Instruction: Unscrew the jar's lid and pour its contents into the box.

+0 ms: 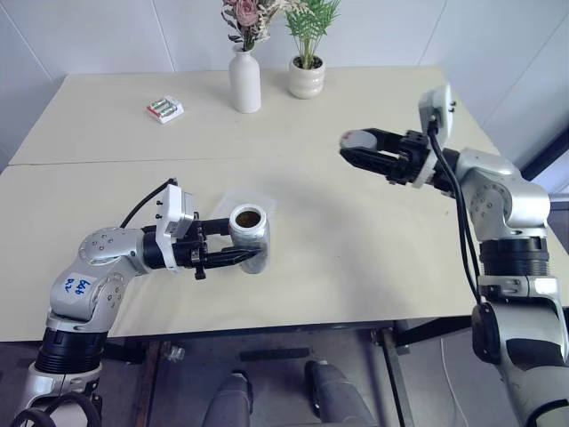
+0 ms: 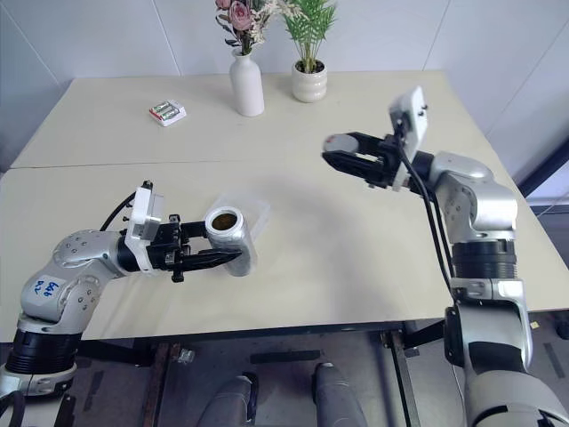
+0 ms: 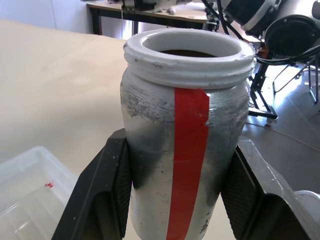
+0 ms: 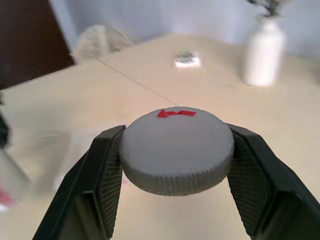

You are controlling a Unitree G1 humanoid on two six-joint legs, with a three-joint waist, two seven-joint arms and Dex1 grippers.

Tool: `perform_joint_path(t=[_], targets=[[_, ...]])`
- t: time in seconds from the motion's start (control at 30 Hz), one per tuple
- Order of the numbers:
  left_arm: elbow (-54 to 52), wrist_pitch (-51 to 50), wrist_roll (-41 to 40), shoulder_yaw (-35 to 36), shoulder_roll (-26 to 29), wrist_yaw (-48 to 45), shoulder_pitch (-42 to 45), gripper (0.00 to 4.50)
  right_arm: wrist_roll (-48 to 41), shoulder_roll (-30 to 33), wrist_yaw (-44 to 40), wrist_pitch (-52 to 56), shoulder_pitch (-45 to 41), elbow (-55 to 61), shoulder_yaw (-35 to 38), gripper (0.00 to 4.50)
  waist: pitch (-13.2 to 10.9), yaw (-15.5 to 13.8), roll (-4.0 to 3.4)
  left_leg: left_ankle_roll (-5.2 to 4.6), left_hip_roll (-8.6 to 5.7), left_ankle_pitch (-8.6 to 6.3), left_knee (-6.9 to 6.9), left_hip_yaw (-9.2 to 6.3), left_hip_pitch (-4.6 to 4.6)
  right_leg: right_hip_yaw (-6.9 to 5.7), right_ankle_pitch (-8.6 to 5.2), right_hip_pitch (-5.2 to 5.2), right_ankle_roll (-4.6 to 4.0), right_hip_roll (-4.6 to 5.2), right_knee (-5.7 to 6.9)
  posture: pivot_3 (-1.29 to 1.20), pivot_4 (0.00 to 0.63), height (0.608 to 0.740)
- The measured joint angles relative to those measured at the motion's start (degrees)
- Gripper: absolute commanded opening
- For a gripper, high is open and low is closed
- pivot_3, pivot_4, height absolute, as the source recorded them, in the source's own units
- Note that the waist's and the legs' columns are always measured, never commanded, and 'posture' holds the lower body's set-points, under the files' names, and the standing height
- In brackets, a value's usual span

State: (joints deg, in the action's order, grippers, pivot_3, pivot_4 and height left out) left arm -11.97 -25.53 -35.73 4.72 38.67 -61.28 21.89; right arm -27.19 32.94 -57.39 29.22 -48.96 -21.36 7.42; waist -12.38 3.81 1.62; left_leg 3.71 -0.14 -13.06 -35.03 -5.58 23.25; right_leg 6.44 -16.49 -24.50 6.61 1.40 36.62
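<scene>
My left gripper (image 1: 247, 244) is shut on the jar (image 1: 252, 233), a silvery cylinder with a red stripe (image 3: 186, 165), held upright with its mouth uncovered just above the table's near left part. Dark brown contents (image 1: 248, 217) show inside the mouth. The clear box (image 2: 252, 213) lies on the table right behind and under the jar, and it also shows in the left wrist view (image 3: 30, 192). Off to the right, raised over the table, my right gripper (image 1: 350, 144) is shut on the lid (image 4: 177, 150), a round ribbed cap with red marks on top.
At the table's far edge stand a tall white vase (image 1: 244, 82) with flowers and a white ribbed plant pot (image 1: 306, 80). A small pack of green batteries (image 1: 165, 108) lies far left. A seam (image 1: 107, 163) runs across the table.
</scene>
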Motion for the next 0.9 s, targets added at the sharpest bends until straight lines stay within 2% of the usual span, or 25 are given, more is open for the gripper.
perform_joint_path(t=[0.23, 0.47, 0.67, 0.9], targets=[[0.04, -0.01, -0.03, 0.50, 0.00, 0.26, 1.76, 2.22, 8.44, -2.63, 6.98, -13.00, 9.85, -13.33, -0.19, 2.64, 0.00, 0.49, -0.01, -0.01, -0.09, 0.03, -0.16, 0.12, -0.04, 0.16, 0.04, 0.03, 0.08, 0.03, 0.17, 0.00, 0.150, 0.740], [0.05, -0.27, -0.06, 0.44, -0.09, 0.30, 2.34, 2.22, 11.44, -5.62, 9.18, -21.06, 10.85, -17.18, -0.63, 2.64, 0.00, 1.13, -0.01, -0.01, -0.08, 0.13, -0.18, 0.09, -0.19, 0.17, 0.05, 0.11, 0.07, -0.01, 0.35, 0.00, 0.150, 0.740], [0.05, -1.10, -0.19, 0.64, -0.08, 0.43, 2.44, 2.22, 9.94, -6.48, 7.70, -20.15, 10.85, -16.80, -0.04, 4.47, 0.00, 1.11, -0.01, -0.03, -0.09, 0.19, -0.22, 0.07, -0.20, 0.17, 0.09, 0.14, 0.09, -0.01, 0.36, 0.00, 0.150, 0.740], [0.05, -1.17, -0.19, 1.14, -0.09, 1.15, 2.82, 2.22, 9.79, -4.28, 4.47, -20.32, 11.57, -12.69, -0.11, 4.47, -0.01, 0.93, -0.02, -0.03, -0.11, 0.19, -0.22, 0.06, -0.16, 0.17, 0.10, 0.12, 0.10, 0.03, 0.34, 0.00, 0.150, 0.740]])
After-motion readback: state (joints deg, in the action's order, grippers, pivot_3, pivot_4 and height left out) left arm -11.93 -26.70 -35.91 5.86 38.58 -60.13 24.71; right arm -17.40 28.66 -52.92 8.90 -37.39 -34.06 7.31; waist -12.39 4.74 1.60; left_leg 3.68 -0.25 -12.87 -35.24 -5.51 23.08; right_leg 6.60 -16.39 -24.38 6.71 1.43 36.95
